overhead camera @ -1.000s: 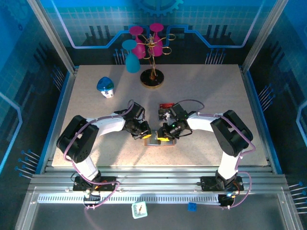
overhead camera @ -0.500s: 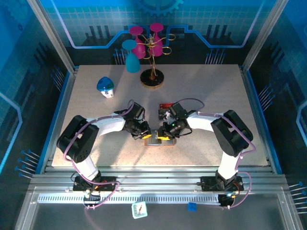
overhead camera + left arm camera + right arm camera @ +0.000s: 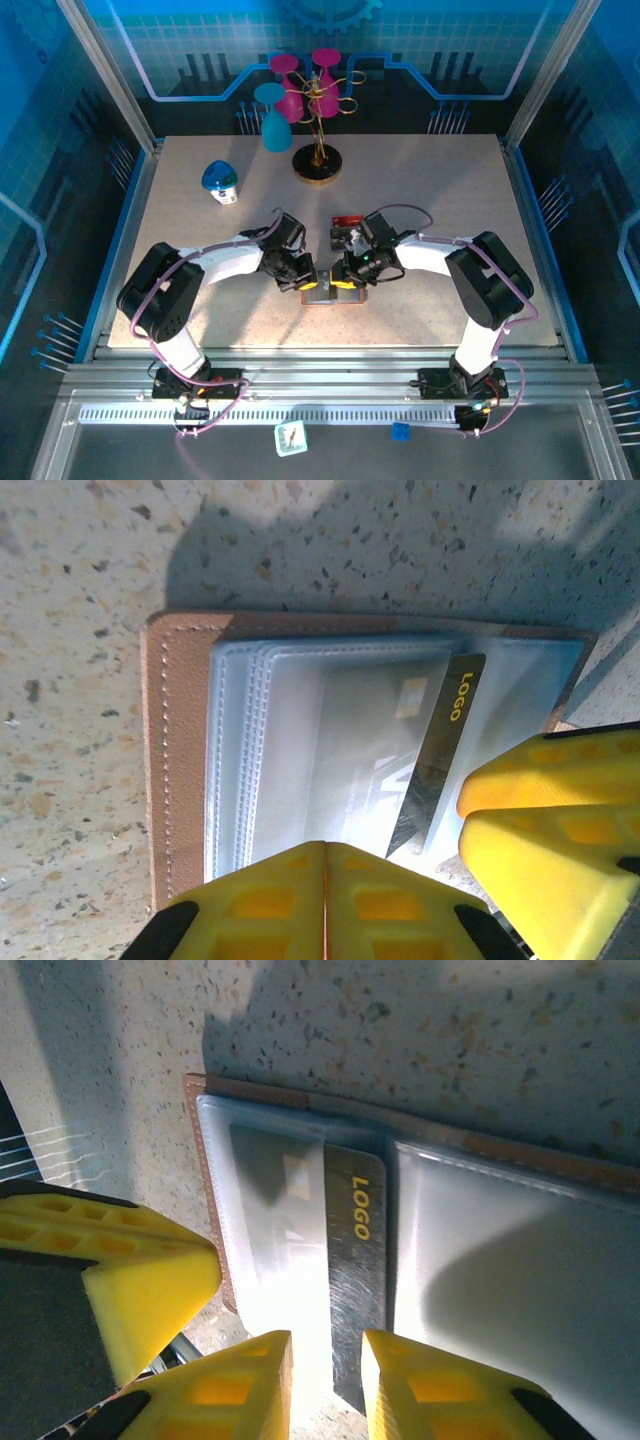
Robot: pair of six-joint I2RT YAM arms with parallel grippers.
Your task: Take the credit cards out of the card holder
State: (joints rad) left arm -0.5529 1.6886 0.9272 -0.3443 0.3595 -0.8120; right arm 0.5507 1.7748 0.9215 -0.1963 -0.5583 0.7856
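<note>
While open, card holder (image 3: 180,770) (card (image 3: 437,755) askew)

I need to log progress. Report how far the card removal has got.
Done: a red card lies out on the table, beyond the holder. In hand: a dark card sticks partly out of its clear pocket, its end between the slightly parted jaws of the right gripper; the shut left gripper sits at the holder's edge. Left: pulling that card clear. Whether other pockets hold more cannot be told.
</note>
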